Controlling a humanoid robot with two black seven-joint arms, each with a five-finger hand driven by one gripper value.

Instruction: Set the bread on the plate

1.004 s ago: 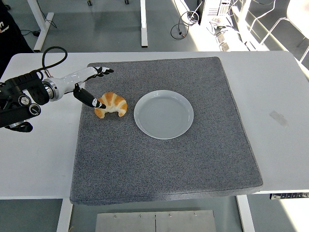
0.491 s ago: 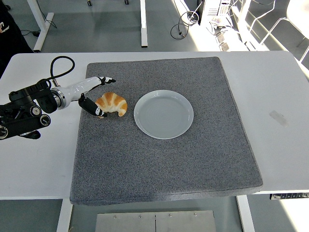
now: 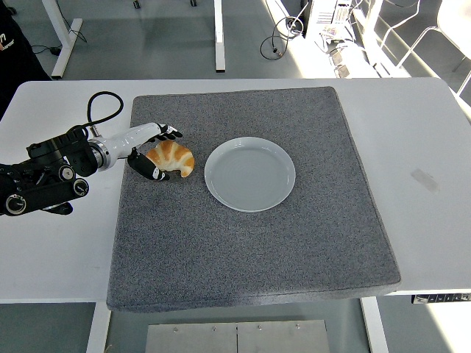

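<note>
White table [image 3: 427, 132], grey mat [image 3: 250, 243] lying flat across its middle

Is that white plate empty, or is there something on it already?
Empty. The plate shows only its bare white surface; the bread lies on the grey mat to its left.

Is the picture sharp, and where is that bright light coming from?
Head view: sharp throughout, the croissant, plate and left robot hand crisp; sunlight streaks the floor at top right, nearly washed out; the white table is evenly lit, shadows soft; the plate shows faint sheen.
</note>
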